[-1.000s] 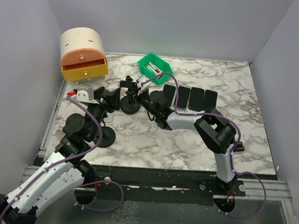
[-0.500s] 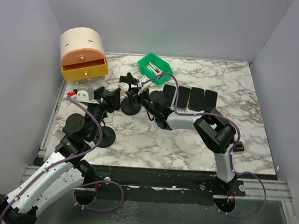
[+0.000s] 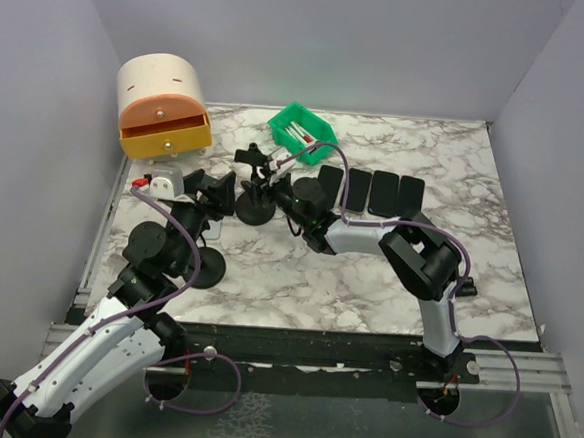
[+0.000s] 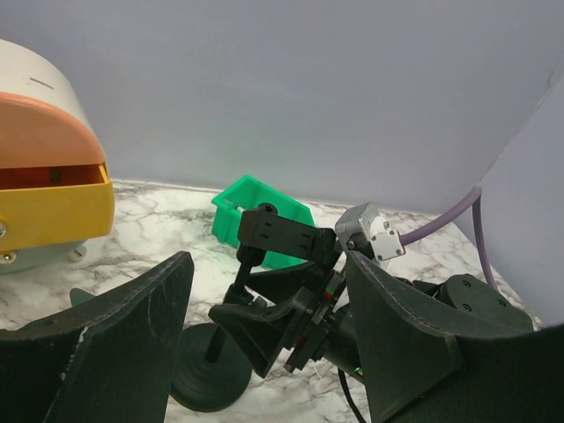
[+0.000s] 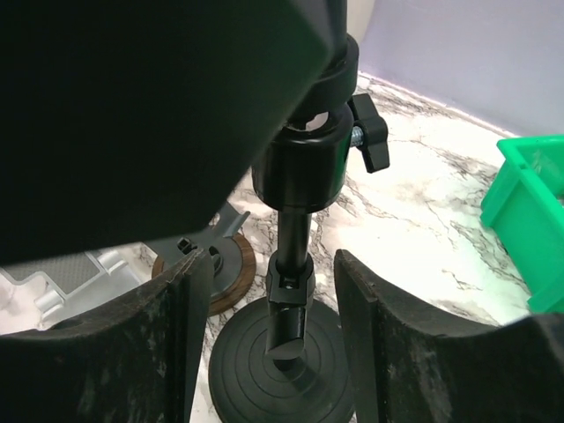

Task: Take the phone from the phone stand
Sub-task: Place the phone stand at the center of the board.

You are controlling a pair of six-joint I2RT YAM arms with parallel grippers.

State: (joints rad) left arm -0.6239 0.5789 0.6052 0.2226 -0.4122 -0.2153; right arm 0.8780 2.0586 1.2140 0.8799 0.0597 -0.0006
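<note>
My right gripper (image 5: 271, 295) is low over the counter (image 3: 368, 274) at the phone stand (image 3: 255, 208), jaws parted; its two fingers (image 5: 132, 352) stand either side of the stand's thin pole (image 5: 296, 233), with marble showing in the gap on each side, so they grip nothing; the pole rises upright from a round black base (image 5: 282, 379) to a fat ball joint with a small clamping knob (image 5: 370, 134) sticking out sideways; above that joint a big dark shape fills the upper part of my right wrist view, and I cannot tell whether it is the cradle or a phone sitting in it; from my left wrist the cradle (image 4: 282, 233) reads as a short black bar at the top of the pole, tilted, and I cannot make out a phone on it from there either; the phones (image 3: 357, 191) I can see plainly are four dark ones lying flat in a row on the counter, to the right of the stand, on the far side of my right forearm; my left gripper (image 4: 267, 273) hovers near the stand on its left, pointing toward it, jaws wide with nothing between them; behind the stand sits a green bin (image 3: 301, 129); in the far left corner stands a cream rounded box (image 3: 164, 85) with an orange and yellow front.
</note>
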